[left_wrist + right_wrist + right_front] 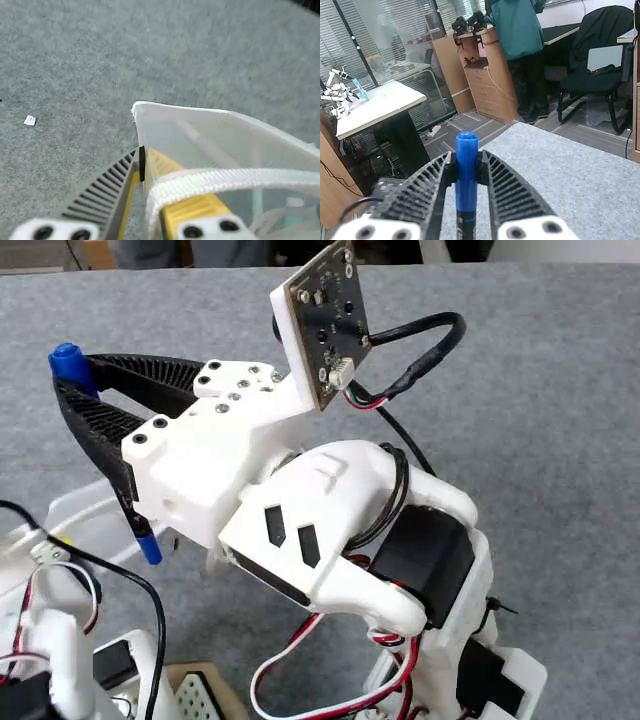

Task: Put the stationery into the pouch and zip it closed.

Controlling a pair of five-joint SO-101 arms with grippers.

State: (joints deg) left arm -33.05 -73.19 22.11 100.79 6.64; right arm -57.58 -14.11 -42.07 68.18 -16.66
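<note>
My right gripper [72, 375] is raised high over the table, its black ribbed fingers shut on a blue pen [68, 362]. The pen's cap pokes out past the fingertips and its other end [148, 548] hangs below the arm. In the right wrist view the blue pen [467, 145] stands upright, pinched by the right gripper [466, 162]. My left gripper [141, 156] is shut on the rim of a translucent white pouch [210, 145], one finger outside and the yellow one inside. A white strap [220, 180] crosses the pouch. Part of the pouch [75, 515] peeks out under the right arm.
The table is covered in grey felt [540, 390]. A small white scrap [30, 120] lies on it away from the pouch. The right arm's camera board [325, 315] and cables stick up mid-view. A tan box [195, 695] sits at the front edge.
</note>
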